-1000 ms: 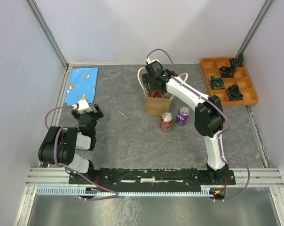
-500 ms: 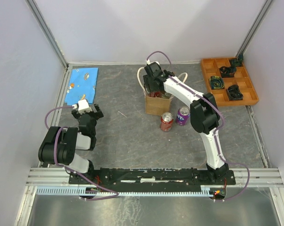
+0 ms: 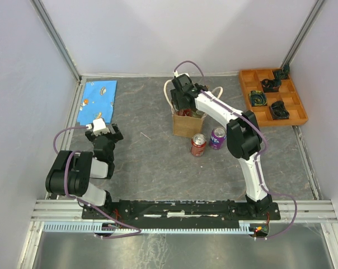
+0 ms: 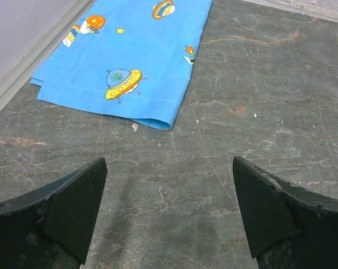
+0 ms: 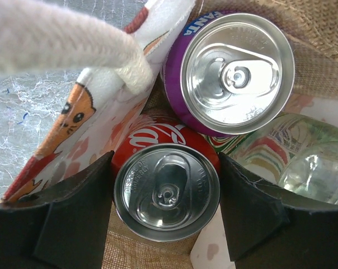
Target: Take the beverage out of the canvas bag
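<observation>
The tan canvas bag (image 3: 187, 126) with cream handles stands mid-table; its burlap wall (image 5: 320, 28) and a handle (image 5: 62, 45) show in the right wrist view. Inside it are a red cola can (image 5: 167, 190), a purple soda can (image 5: 236, 73) and a clear greenish bottle (image 5: 303, 162). My right gripper (image 3: 183, 106) is down in the bag's mouth. In the right wrist view the right gripper (image 5: 166, 188) has its jaws pressed against both sides of the red can. My left gripper (image 3: 104, 134) rests open and empty over bare table at the left, as the left wrist view (image 4: 169, 185) shows.
A red can (image 3: 198, 145) and a purple can (image 3: 217, 138) stand on the table just in front of the bag. A blue printed cloth (image 3: 98, 100) lies at the far left. An orange compartment tray (image 3: 247, 89) with dark parts sits at the far right.
My right arm has reached further forward and lowered its gripper into the bag. The left arm and the cans on the table have not moved.
</observation>
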You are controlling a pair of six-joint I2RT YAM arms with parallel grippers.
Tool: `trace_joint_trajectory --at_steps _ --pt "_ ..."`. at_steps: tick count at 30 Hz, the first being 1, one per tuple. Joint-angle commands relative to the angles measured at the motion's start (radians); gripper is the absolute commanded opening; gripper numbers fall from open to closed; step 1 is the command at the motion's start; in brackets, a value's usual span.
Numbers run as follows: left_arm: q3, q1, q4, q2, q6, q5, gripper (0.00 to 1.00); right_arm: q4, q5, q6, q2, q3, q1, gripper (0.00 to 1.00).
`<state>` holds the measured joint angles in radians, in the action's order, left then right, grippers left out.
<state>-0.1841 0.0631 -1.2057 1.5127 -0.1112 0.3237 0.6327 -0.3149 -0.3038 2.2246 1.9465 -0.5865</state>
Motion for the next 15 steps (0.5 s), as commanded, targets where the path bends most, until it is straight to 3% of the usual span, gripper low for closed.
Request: trace_joint_trajectory --at_steps 1,15 --pt "-0.02 0.003 -0.034 0.006 0.05 0.02 0.99 -0.082 -0.022 0.047 -0.127 -0.018 -0.007 0.0" --pt "-0.02 0.002 -0.034 0.006 0.051 0.021 0.99 -0.103 -0.07 0.131 -0.392 -0.01 -0.056 0.0"
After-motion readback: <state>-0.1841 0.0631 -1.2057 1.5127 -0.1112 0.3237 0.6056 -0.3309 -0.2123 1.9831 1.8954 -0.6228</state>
